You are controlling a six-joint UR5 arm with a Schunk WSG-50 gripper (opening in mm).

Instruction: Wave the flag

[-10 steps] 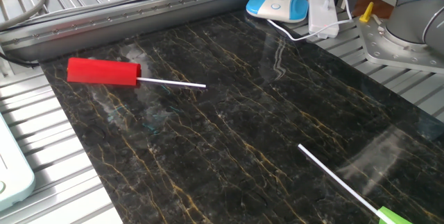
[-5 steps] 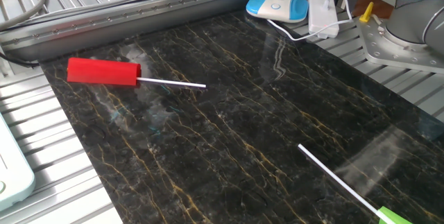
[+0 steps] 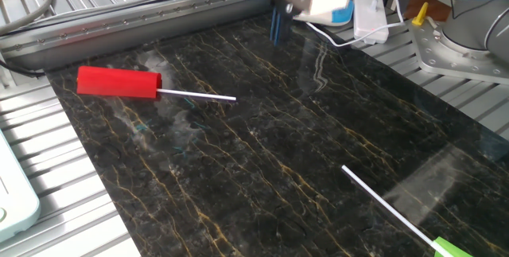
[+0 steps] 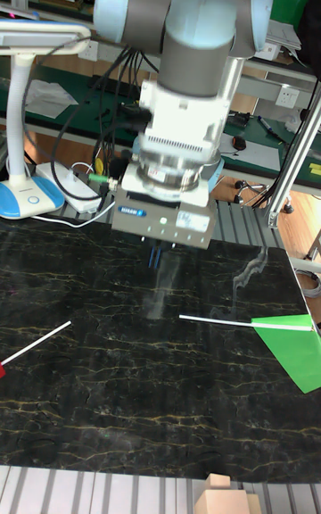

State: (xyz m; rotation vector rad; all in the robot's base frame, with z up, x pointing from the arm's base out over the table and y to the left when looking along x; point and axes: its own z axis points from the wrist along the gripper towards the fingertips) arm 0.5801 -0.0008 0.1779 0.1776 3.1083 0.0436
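Flag (image 4: 290,349) lies flat at the dark table's (image 3: 262,169) edge, unmoved; the gripper (image 4: 155,254) has swung into view far from it — fingers nearly closed, holding nothing. Bare tabletop separates them; red flag (image 3: 119,82) sits well apart.

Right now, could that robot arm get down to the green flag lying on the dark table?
Probably yes. The green flag lies flat on the table with nothing on or beside it, and the gripper hangs above the table off to one side.
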